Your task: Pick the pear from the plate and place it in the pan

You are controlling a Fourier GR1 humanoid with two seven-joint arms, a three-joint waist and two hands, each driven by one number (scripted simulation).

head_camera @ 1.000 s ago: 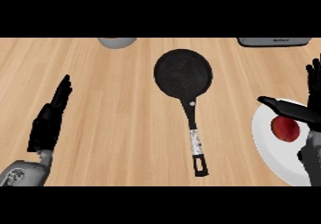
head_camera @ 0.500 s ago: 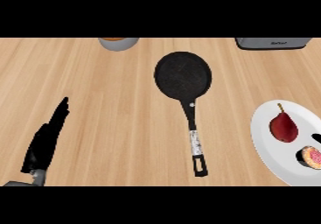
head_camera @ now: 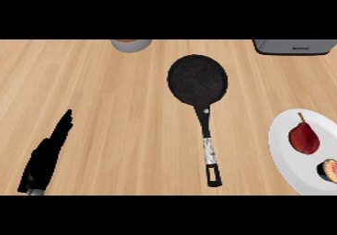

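head view, looking steeply down on the wooden desk (head_camera: 116,114). my left hand (head_camera: 47,156) shows at the lower left, fingers straight and together, resting edge-on and holding nothing; my right hand does not appear, so i cannot speak for its state. the pear (head_camera: 304,137), dark red with its stem pointing away from me, lies on the white plate (head_camera: 283,151) at the right edge, not yet lifted. just beside it on the same plate, toward me, sits a cut fig (head_camera: 331,170), partly cropped by the frame. the pan (head_camera: 197,79) lies well apart from the plate, near the middle of the desk, bowl away from me and handle (head_camera: 208,147) running back toward me, its end well clear of the plate's left rim.

risks, as i judge them: the pear is tapered and lies on its side, so a grasp across the narrow neck could let it slip or roll on the smooth plate. the fig is close enough that fingers coming in from my side might nudge it or push it off the rim. a low carry from plate to pan would cross the bowl's right rim; clipping it could swing the bowl away from where i aim. the pan looks shallow, so a pear let go off-centre or from height may roll out. a grey bowl (head_camera: 131,44) and a metal appliance (head_camera: 296,46) at the far edge lie clear of that path.
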